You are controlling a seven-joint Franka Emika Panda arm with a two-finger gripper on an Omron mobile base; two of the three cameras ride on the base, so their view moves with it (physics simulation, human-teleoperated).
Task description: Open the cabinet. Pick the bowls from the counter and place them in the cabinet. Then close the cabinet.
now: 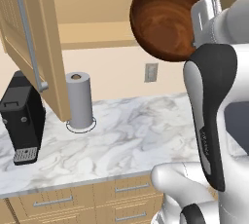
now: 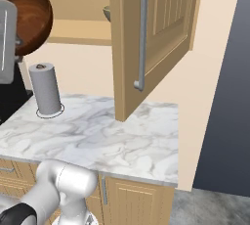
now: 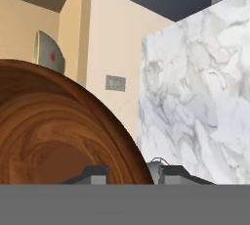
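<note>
Wooden bowl (image 1: 163, 21): I hold it high in the air, on the level of the open cabinet (image 1: 87, 11), well above the worktop (image 1: 131, 130); it is tilted so that its hollow faces the left base camera.
Claw (image 3: 131, 174): it is clenched on the rim of the wooden bowl, one finger inside and one outside (in the hand view the brown wall goes down between the two tips).
Handling: I judge the bowl stiff and rather light, but the gloss makes it slippery. A pinch on one edge lets it swing, so I would keep the wrist movement slow.
Where to hold: the rim is the only place thin enough for the claw; the wall is too round and wide.
Look: dark reddish-brown, glossy, with wavy wood grain in rings toward the bottom.
Second bowl (image 2: 106, 12): pale ceramic, I see its edge inside the cabinet, partly hidden behind the right door (image 2: 156, 28).
Fragility: wood forgives a knock, the ceramic one probably not, so I must set down beside it without touching.
</note>
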